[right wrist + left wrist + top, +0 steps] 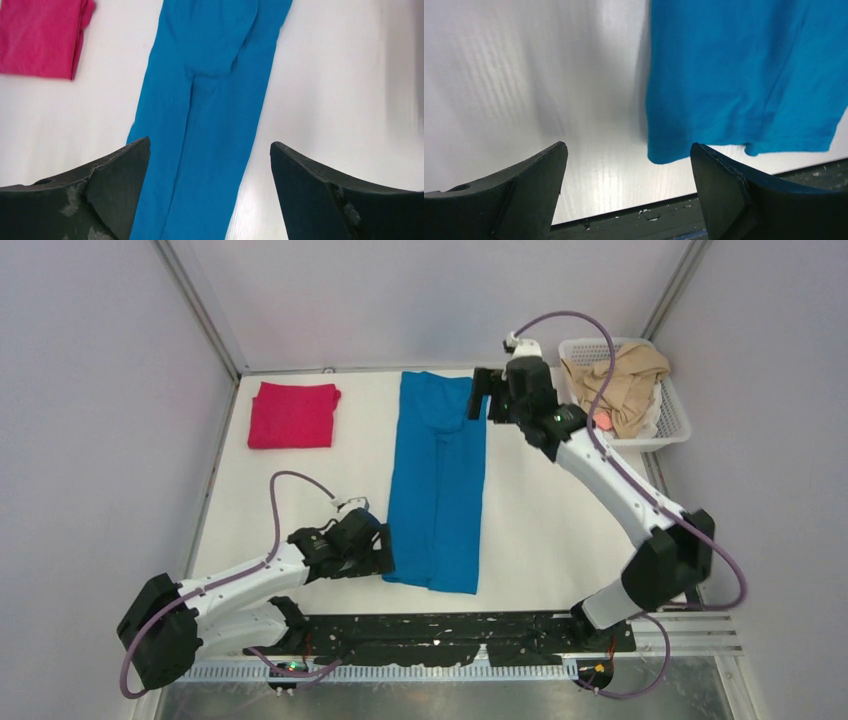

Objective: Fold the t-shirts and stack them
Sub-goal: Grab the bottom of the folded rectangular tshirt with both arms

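Observation:
The blue t-shirt (438, 483) lies flat as a long narrow strip down the middle of the white table, sides folded in. The pink-red t-shirt (292, 415) lies folded in a small square at the far left. My left gripper (382, 548) is open and empty beside the strip's near left corner (669, 150). My right gripper (479, 393) is open and empty over the strip's far right end. The right wrist view shows the blue strip (210, 115) between its fingers and the pink shirt (42, 37) at upper left.
A white basket (668, 425) with beige cloth (620, 380) stands at the far right. The table's dark front rail (460, 635) runs along the near edge. Walls and metal frame posts enclose the back and sides.

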You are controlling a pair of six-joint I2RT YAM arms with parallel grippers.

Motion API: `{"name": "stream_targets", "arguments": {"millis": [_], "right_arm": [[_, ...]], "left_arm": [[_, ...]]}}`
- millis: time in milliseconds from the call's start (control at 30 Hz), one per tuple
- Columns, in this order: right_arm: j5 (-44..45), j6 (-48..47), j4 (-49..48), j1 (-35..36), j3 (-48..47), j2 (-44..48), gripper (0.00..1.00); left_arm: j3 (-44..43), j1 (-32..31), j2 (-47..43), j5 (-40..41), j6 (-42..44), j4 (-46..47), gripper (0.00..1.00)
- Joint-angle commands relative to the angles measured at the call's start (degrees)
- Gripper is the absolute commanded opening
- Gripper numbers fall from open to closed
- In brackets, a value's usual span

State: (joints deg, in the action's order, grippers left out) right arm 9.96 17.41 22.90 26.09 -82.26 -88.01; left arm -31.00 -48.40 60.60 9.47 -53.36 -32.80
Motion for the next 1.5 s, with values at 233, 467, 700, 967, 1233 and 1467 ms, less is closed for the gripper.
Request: {"name": "stream_targets", "arguments": {"millis": [233,467,700,967,1233,1467], "right_arm": [[13.1,12.1,4.1,13.5,28.9,15.3,0.95],[12.1,11.2,8.4,25.3,34.5,21.3,0.95],[-4.6,12.3,7.6,30.0,44.0,26.3,0.96],[-7.7,17.9,5.0,37.4,47.8,24.1,0.97],[-0.5,21.5,4.9,40.0,48.6,19.6,0.7],[1.4,22.9,3.2,41.3,49.2,15.3,0.56]], "left_arm": [[2.8,0.9,4.5,-13.5,4.2,14.1,0.61],[1.6,0.9,6.6,-13.4,4.3,10.5,0.0],[4.4,0.9,5.0,-13.5,3.8,11.8,0.0],[5.0,0.9,6.1,-13.5,4.4,14.4,0.0],[6.3,0.9,5.7,-11.4,5.3,16.0,0.0],[7.7,0.9,3.5,-12.3,5.4,17.0,0.0]]}}
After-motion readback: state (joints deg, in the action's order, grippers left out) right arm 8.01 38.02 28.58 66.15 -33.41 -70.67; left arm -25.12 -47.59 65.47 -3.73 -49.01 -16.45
